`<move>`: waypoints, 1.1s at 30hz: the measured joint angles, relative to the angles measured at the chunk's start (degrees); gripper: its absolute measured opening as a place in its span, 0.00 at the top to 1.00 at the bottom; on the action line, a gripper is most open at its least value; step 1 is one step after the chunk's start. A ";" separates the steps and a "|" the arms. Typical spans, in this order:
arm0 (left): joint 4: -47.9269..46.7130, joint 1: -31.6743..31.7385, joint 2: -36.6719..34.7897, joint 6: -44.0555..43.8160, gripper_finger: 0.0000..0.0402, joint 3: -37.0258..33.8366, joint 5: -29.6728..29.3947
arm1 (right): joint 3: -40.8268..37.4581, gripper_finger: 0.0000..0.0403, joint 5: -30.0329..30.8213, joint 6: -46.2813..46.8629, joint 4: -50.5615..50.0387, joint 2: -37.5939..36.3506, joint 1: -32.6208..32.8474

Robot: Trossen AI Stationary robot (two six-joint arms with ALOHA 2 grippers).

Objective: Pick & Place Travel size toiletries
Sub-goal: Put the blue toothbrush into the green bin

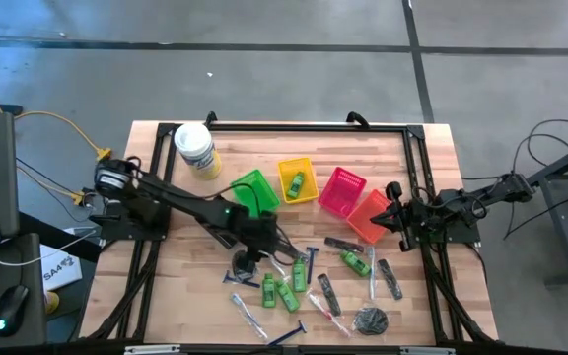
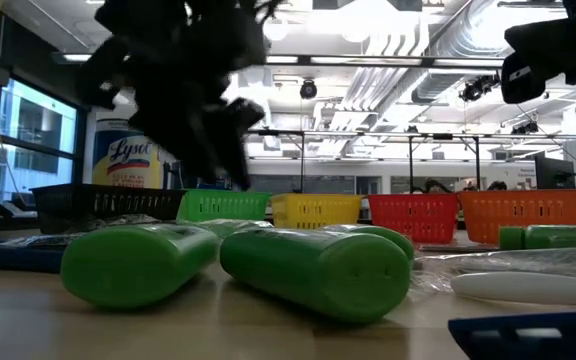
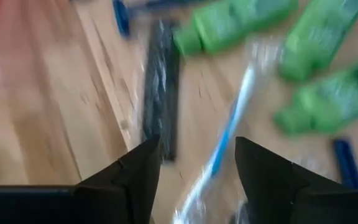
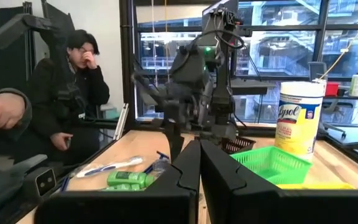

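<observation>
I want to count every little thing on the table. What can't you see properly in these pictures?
- Left wrist view: motion blur smears the black comb and green bottles.
- Low view: the nearest green bottles hide the items behind them.
- High view: the left gripper covers whatever lies beneath it.
- High view: the dark bundle is too small to identify.

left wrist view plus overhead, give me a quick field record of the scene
left tool: open, above a wrapped toothbrush beside a black comb
right tool: shut, waiting by the orange basket
yellow basket: holds one green bottle
loose items: green bottles, razors, a dark coiled bundle
</observation>
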 joint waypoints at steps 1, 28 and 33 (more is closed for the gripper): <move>-0.16 0.03 0.92 0.58 0.50 0.06 0.07 | -0.02 0.99 -0.02 0.02 -0.32 0.00 0.00; 1.18 0.09 8.53 4.22 0.76 0.26 1.94 | -0.02 0.99 -0.09 0.02 0.19 0.01 0.01; 0.80 0.13 7.75 4.70 0.96 0.15 2.05 | -0.02 0.99 -0.12 0.02 0.18 0.01 0.00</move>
